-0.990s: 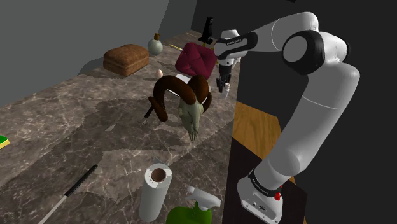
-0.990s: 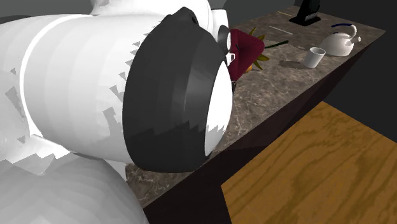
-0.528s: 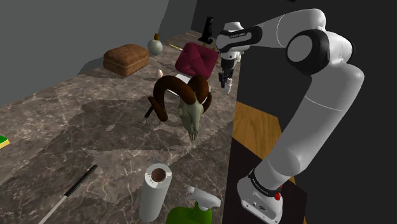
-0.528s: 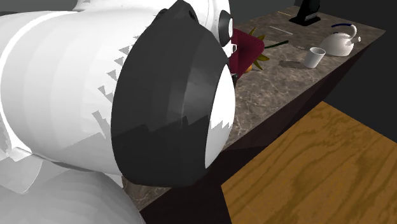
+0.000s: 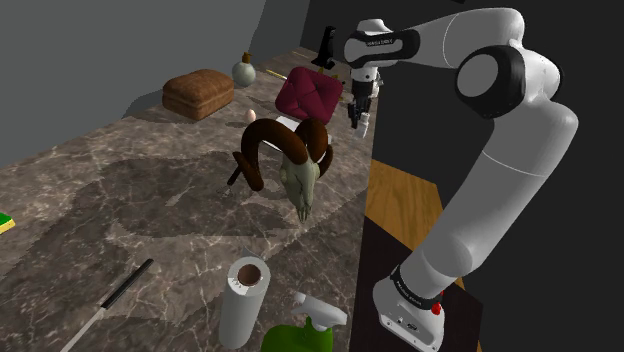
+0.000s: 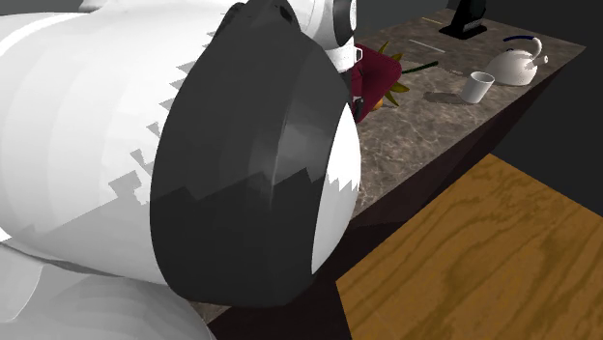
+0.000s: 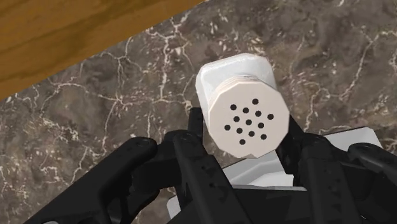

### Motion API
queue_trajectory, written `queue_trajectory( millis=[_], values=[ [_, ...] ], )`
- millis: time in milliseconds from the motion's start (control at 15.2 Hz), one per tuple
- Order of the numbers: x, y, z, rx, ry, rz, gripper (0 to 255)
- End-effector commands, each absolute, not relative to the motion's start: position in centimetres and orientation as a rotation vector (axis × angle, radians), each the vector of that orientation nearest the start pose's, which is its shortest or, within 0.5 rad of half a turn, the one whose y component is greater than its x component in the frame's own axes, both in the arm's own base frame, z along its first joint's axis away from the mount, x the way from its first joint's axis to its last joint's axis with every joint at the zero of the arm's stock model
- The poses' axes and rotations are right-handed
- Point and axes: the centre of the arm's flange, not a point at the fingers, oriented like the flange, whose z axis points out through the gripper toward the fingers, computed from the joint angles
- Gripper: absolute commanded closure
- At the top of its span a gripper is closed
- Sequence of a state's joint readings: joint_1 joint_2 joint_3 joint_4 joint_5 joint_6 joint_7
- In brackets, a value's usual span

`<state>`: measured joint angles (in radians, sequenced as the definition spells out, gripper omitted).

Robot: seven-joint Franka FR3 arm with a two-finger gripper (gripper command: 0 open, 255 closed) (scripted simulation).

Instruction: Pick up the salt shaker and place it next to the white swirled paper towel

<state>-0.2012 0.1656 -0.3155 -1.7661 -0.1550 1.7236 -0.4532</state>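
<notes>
My black gripper (image 5: 356, 112) hangs above the marble counter's (image 5: 150, 200) edge, just right of the maroon cushion (image 5: 307, 94), at the shoulder view's upper middle. It is shut on the white salt shaker (image 5: 366, 122). Seen from the wrist, the shaker (image 7: 242, 114) points its holed cap at the camera, clasped between both fingers (image 7: 196, 137) with the counter below. The white paper towel roll (image 5: 243, 298) stands upright far from the gripper, near the counter's front edge at the shoulder view's bottom.
A horned ram skull (image 5: 290, 160) lies between cushion and towel roll. A brown box (image 5: 198, 92) and round flask (image 5: 245, 70) sit at the back. A green spray bottle (image 5: 305, 330) stands beside the roll. A kettle (image 6: 517, 60) and cup (image 6: 475, 86) stand at the counter's far end.
The gripper has risen with the salt shaker in it, moving up and slightly toward the shoulder view's right. The arm's upper links swung higher.
</notes>
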Motion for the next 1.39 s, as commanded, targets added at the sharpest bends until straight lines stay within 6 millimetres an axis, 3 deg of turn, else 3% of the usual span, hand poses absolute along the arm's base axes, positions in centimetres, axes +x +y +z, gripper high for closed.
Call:
queue_trajectory(
  millis=[0,1320],
  values=[
    [50.6,-29.5,46.6,-3.196,0.041,0.437,255],
    [50.6,-29.5,57.1,-3.196,0.041,0.437,255]
  ],
)
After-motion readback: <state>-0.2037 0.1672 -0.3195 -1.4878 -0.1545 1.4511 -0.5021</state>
